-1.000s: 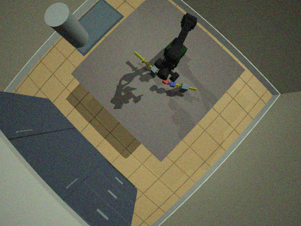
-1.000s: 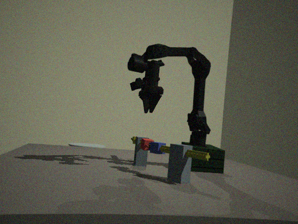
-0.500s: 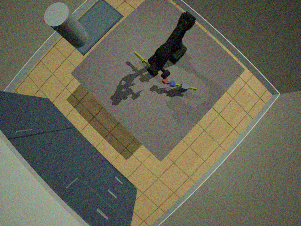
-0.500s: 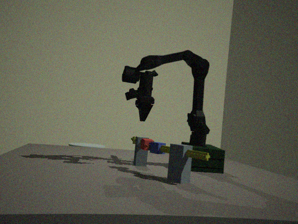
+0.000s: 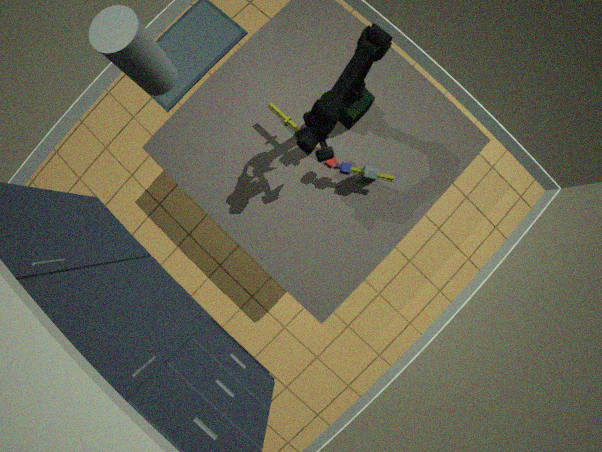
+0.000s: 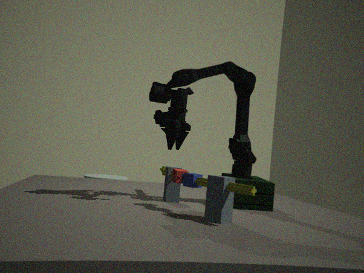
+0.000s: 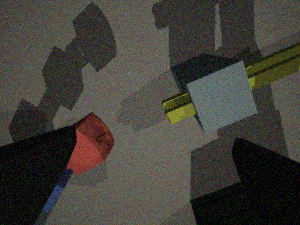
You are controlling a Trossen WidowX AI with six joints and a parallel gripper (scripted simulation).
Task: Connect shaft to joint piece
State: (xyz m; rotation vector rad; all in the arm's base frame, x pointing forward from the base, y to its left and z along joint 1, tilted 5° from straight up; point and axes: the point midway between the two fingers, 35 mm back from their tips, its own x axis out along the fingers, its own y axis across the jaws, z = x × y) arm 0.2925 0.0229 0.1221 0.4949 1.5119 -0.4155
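The red joint piece (image 5: 331,162) (image 6: 179,176) (image 7: 92,149) hangs on its hinges from the blue part (image 5: 345,168) (image 6: 193,180) (image 7: 56,196) on the first yellow shaft (image 5: 385,177) (image 6: 242,188), held in a grey block (image 5: 369,172) (image 6: 214,199). The second yellow shaft (image 5: 282,118) (image 7: 280,66) passes through the other grey block (image 6: 172,190) (image 7: 222,96). In the wrist view its near end stands apart from the red piece, whose opening is not clear. My gripper (image 6: 173,148) (image 7: 155,140) is open and empty above them; its left finger partly hides the red and blue parts in the wrist view.
The arm stands on a dark green box (image 5: 361,106) (image 6: 257,193) behind the blocks. A pale flat disc (image 6: 106,177) is at the far left. In the top view, a grey column (image 5: 145,60), a blue mat (image 5: 210,40) and dark blue cabinets (image 5: 125,300) lie beyond the grey surface.
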